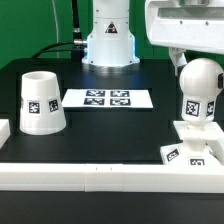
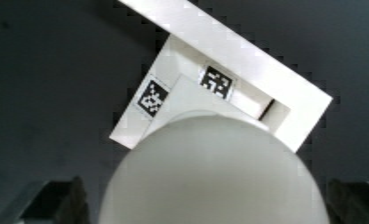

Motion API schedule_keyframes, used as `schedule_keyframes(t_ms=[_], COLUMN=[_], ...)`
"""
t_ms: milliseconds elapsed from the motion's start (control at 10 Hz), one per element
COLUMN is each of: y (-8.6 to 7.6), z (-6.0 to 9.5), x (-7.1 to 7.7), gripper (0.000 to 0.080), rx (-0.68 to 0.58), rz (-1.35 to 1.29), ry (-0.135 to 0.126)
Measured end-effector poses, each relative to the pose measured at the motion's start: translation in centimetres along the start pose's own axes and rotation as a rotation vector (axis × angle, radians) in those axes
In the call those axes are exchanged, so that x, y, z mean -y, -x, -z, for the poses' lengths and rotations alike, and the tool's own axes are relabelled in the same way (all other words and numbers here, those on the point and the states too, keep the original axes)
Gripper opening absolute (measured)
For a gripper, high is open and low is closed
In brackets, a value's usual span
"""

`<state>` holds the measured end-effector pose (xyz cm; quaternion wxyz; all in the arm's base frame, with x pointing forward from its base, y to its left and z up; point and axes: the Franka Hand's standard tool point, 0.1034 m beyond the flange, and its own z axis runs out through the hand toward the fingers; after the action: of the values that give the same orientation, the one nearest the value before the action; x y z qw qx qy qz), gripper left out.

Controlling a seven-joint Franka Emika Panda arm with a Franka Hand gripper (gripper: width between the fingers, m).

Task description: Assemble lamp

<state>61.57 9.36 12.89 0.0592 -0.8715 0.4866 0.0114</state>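
Note:
The white bulb (image 1: 198, 90) stands upright with its stem on the low square base (image 1: 195, 148) at the exterior view's right. My gripper (image 1: 197, 68) is directly above it, with a jaw on each side of the round head. In the wrist view the bulb head (image 2: 207, 170) fills the space between the dark fingers (image 2: 56, 200), and a narrow gap shows on each side, so the gripper looks open. The base (image 2: 252, 75) lies beyond the bulb. The tapered shade (image 1: 42, 102) stands alone at the exterior view's left.
The marker board (image 1: 106, 98) lies flat in the middle between the shade and the base. A long white rail (image 1: 100, 178) runs along the front edge. The robot's pedestal (image 1: 108, 40) stands at the back.

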Motion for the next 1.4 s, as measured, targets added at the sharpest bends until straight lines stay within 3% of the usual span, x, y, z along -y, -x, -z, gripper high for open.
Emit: schedule_keyframes(t_ms=[300,1100,1400], y=[0.19,0.34,0.07], z=[0.01,0.03,0.04], x=[-0.22,-0.09,-0.19], gripper=[0.0698,0.0698,0.0698], rx=[-0.006,0.001,-0.017], rz=[0.327,0.935,1.239], ry=[0.042,0.051,0.094])
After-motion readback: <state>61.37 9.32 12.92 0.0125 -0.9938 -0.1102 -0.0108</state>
